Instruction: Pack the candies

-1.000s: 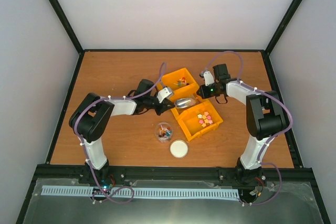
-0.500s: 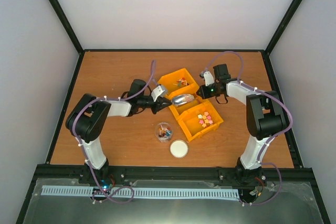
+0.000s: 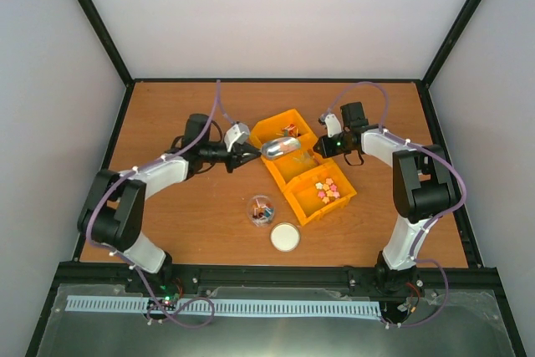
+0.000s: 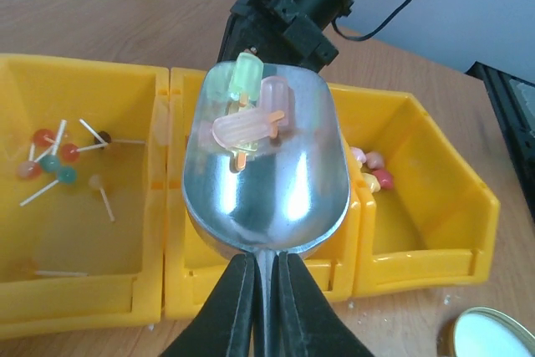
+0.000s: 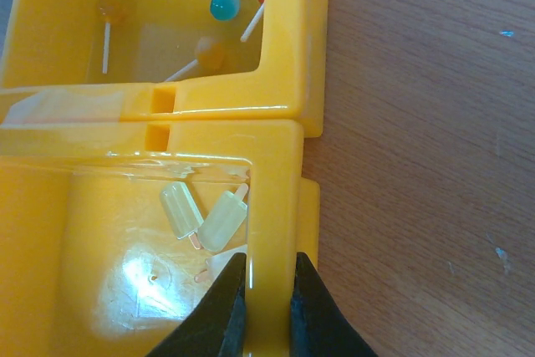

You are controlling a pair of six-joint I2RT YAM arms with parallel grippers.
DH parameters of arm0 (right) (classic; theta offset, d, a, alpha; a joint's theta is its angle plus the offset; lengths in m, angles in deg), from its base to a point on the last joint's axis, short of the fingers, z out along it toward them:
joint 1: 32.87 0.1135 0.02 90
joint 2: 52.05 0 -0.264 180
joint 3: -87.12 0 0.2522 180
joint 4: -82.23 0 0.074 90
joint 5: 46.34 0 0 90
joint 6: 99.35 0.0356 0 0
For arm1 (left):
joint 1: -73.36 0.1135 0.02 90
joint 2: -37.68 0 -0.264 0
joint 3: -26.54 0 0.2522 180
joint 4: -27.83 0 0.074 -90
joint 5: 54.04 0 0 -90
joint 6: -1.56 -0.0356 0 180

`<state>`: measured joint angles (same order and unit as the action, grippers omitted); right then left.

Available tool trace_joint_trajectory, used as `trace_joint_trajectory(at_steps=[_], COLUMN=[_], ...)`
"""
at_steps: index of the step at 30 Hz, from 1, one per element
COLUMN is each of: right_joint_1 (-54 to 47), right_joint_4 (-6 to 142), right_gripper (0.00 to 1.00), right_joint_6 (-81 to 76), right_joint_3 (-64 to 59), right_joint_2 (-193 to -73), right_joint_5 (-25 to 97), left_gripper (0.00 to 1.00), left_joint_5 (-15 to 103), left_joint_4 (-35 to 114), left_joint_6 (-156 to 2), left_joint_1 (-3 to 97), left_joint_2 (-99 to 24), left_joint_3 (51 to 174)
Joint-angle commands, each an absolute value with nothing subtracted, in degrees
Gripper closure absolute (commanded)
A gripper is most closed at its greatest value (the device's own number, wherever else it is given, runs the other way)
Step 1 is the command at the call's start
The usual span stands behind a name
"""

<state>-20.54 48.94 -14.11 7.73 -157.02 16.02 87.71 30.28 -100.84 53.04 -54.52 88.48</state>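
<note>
My left gripper [image 4: 266, 280] is shut on the handle of a metal scoop [image 4: 266, 175]. The scoop carries a few popsicle-shaped candies [image 4: 248, 119], pink, green and pale. It hangs over the middle one of three joined yellow bins [image 3: 294, 171]. In the top view the left gripper [image 3: 253, 153] is left of the scoop [image 3: 280, 148]. My right gripper [image 5: 269, 280] is shut on the middle yellow bin's wall [image 5: 272, 206], with a few pale candies [image 5: 205, 219] just inside. From above, the right gripper [image 3: 321, 147] sits at the bins' right side. The near bin holds flower-shaped candies [image 3: 324, 190].
The far bin holds lollipops [image 4: 58, 160]. A small clear jar [image 3: 262, 211] with some sweets inside stands on the wooden table in front of the bins. Its white lid [image 3: 285, 237] lies just nearer. Black frame rails border the table.
The left arm has swung back and to the left, carrying the scoop up and left from beside the middle bin toward the far bin. The right arm has not moved.
</note>
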Motion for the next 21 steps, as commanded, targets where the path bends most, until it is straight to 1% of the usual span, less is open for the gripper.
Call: trace_joint_trajectory(at_steps=[1, 5, 9, 13, 17, 21], right_joint_1=[-21.1, -21.1, -21.1, -21.1, -21.1, -21.1], right_joint_4=[50.6, 50.1, 49.8, 49.7, 49.5, 49.4], right_gripper=[0.97, 0.97, 0.97, 0.97, 0.97, 0.97], right_joint_6=[-15.4, -16.1, -16.7, -16.9, -17.1, -17.1], right_joint_3=[8.2, 7.8, 7.5, 7.6, 7.3, 7.2], right_joint_2=[-155.2, -155.9, -156.5, -157.0, -157.5, -157.6], right_joint_5=[13.9, 12.7, 11.7, 11.2, 11.2, 11.0], left_gripper=[0.99, 0.99, 0.99, 0.99, 0.99, 0.99], left_joint_5=[94.0, 95.9, 98.2, 98.4, 96.6, 93.4], left_joint_4=[41.3, 56.8, 67.8, 82.7, 94.2, 100.8], left_joint_6=[-107.5, -119.0, -125.7, -135.9, -146.1, -151.9], left_joint_1=[56.8, 59.5, 63.4, 66.9, 69.0, 69.1], left_joint_2=[-48.3, -43.3, -39.4, -35.8, -32.1, -28.3], left_joint_3=[90.5, 92.1, 91.8, 91.5, 90.8, 89.2])
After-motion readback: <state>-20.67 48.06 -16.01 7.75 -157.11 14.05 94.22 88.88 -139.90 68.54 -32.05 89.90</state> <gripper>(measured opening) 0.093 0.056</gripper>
